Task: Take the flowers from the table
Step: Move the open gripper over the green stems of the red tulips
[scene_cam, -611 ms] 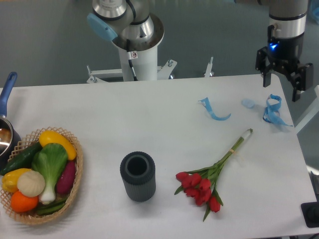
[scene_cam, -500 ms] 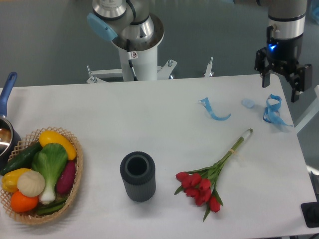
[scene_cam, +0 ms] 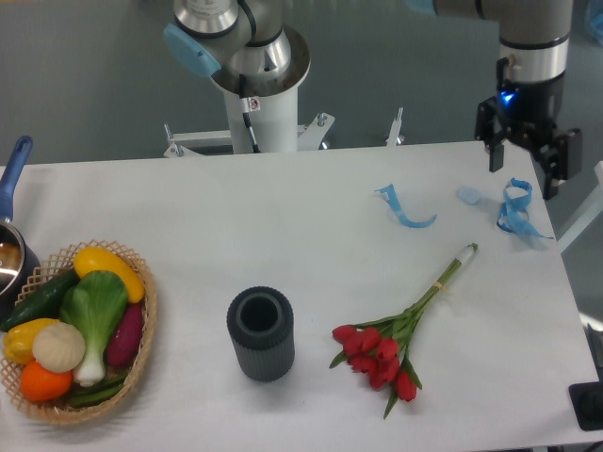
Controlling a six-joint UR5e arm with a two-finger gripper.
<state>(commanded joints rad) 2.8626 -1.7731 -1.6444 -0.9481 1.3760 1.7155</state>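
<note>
Your hand [scene_cam: 521,168] hangs wide and empty above the worktop's [scene_cam: 283,226] far right corner; the flowers [scene_cam: 396,334] lie flat, well apart; you'll find no legible writing

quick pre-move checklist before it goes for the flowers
1. Tool open and empty: ok, fingers apart, nothing between them.
2. Flowers free to grasp: ok, they lie flat on the table with the stems exposed.
3. Tool above the flowers: not ok, it hangs at the far right edge near the ribbon scraps.
4. Room around the stems: ok, the dark cup and basket stand apart to the left.
5. Height of the tool over the table: cannot tell from this one view.
</note>
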